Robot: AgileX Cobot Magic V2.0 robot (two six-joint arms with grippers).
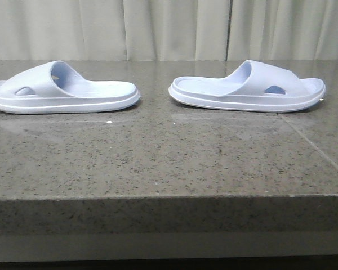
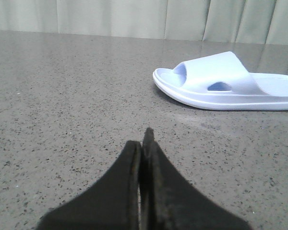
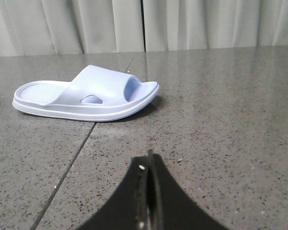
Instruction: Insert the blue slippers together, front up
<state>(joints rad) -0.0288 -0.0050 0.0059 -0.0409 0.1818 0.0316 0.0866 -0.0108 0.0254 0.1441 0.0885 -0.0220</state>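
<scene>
Two pale lavender-blue slippers lie flat on their soles on the stone table, heels toward each other and apart. The left slipper has its toe to the left; it also shows in the left wrist view. The right slipper has its toe to the right; it also shows in the right wrist view. My left gripper is shut and empty, low over bare table, short of its slipper. My right gripper is shut and empty, short of the right slipper. Neither gripper shows in the front view.
The grey speckled stone table has a front edge near the bottom of the front view and a seam line on the right. Pale curtains hang behind the table.
</scene>
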